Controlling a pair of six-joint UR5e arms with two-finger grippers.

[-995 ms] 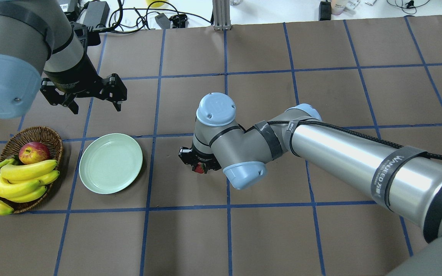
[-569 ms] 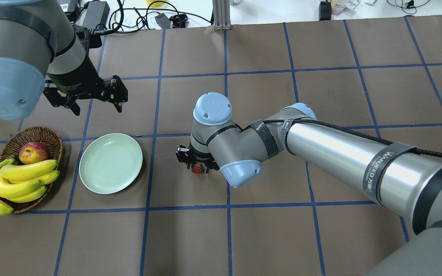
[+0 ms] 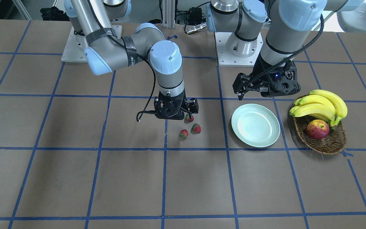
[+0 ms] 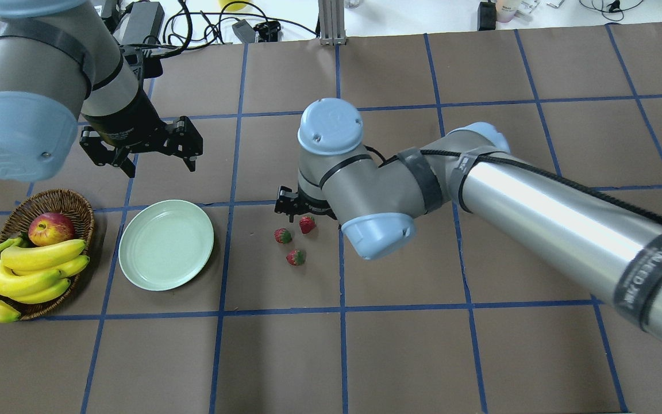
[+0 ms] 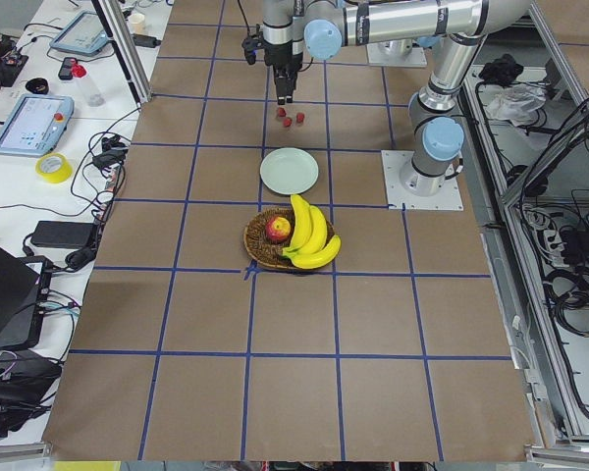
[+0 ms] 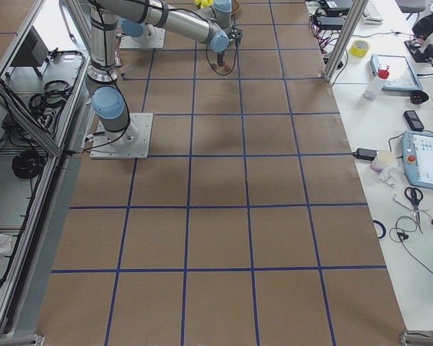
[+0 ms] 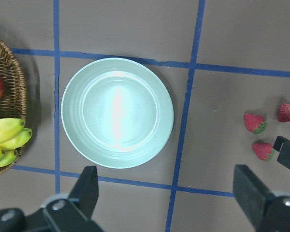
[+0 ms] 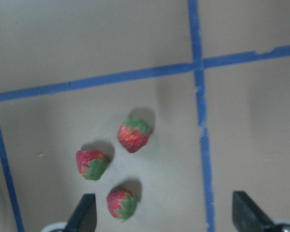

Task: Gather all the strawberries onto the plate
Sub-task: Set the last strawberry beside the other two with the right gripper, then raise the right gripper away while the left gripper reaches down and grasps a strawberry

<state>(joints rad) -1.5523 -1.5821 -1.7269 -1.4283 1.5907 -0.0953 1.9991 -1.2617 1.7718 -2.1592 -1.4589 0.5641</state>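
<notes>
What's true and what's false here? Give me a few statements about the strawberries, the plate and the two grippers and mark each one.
1. All three strawberries lie on the table, none on the plate. True.
2. The right gripper is shut on a strawberry. False: it is open and holds nothing, above the strawberries.
3. The apple sits on the plate. False: it is in the basket with the bananas; the plate is bare.
4. The left gripper is open. True.

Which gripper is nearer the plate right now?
Left. The left gripper hovers just beyond the plate; the right gripper is farther off to its right, above the strawberries.
</notes>
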